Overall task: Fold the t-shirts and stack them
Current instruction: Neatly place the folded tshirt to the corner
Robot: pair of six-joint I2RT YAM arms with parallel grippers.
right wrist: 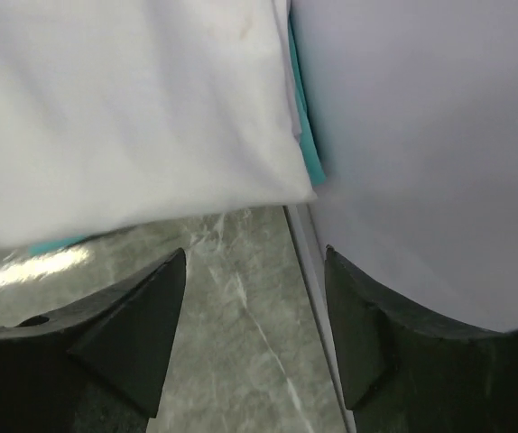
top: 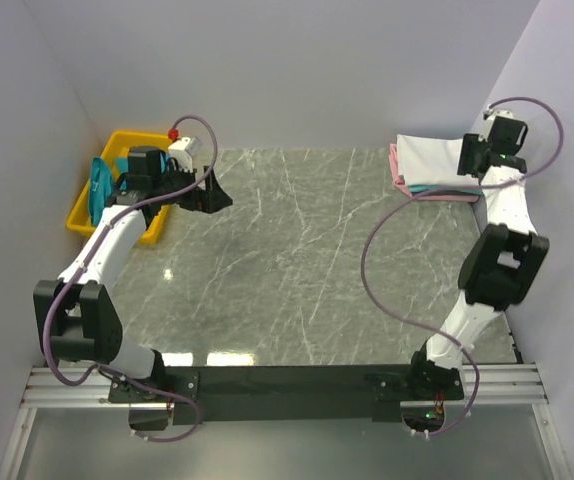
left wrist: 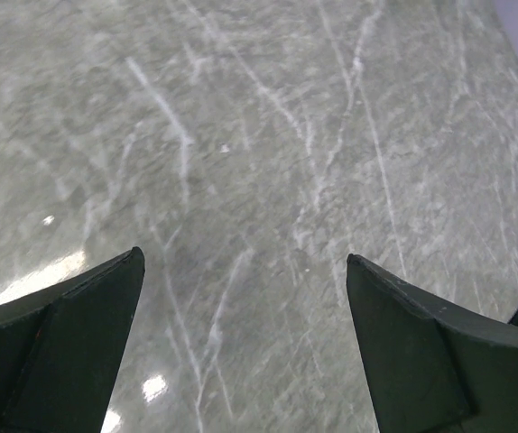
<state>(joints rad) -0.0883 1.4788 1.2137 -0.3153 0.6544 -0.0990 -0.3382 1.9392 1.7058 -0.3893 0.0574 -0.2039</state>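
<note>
The left fingers (left wrist: 69, 334) and right fingers (right wrist: 133, 325) are both gaping empty; the right should be lifting straight up, not dragging the white t-shirt (right wrist: 124, 108).

Your top view looks down from above and behind the near edge, taking in the whole table (top: 297, 250). The left wrist camera sits close over bare marble; the right one hugs the stacked t-shirts (right wrist: 124, 117) — the far-right corner your top view shares.

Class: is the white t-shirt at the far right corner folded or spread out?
Folded: white t-shirt is a compact rectangle atop the teal t-shirt and pink t-shirt.
</note>
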